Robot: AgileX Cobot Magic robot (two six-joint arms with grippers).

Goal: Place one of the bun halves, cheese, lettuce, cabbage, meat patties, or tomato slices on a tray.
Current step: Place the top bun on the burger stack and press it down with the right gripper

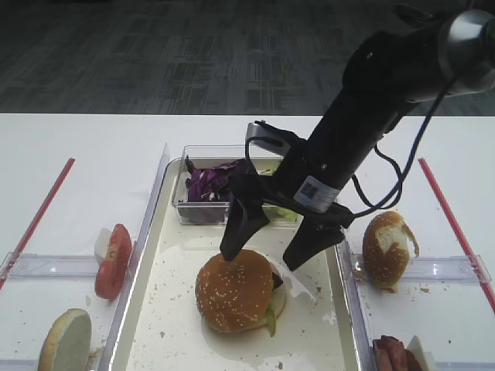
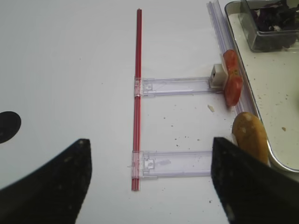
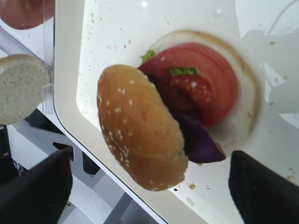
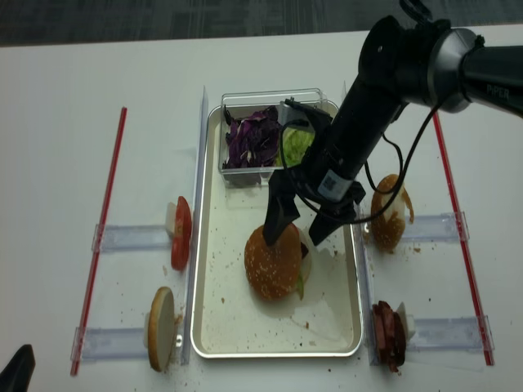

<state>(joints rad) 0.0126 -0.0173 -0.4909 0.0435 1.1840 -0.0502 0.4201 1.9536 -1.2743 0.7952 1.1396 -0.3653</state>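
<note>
Right pincer (image 1: 267, 256), matte black with two tapering fingers, hangs above the tray (image 1: 166, 309) with its jaws spread wide and nothing between them; one fingertip (image 1: 232, 251) hovers at the rim of the bun top (image 1: 234, 291). Left pincer (image 2: 149, 182) shows only as two dark blurred fingers set well apart over bare white table (image 2: 70, 70), gripping nothing. Bun top: domed, golden-brown, dotted with sesame seeds, lying tilted and off-centre on the stack in the tray. Beneath it in the right wrist view: glossy round tomato slices (image 3: 210, 81), a dark purple curl of cabbage (image 3: 201, 140), a fleck of green lettuce (image 3: 182, 71), and a pale flat bun base (image 3: 245, 107). Tray: cream-white, rectangular, rounded corners, raised rim, scattered with crumbs. Clear plastic tub (image 4: 270, 102) at its far end holds shredded cabbage and crinkly lettuce. Red strips (image 2: 137, 93) and clear plastic holders (image 2: 177, 85) flank the tray.
</note>
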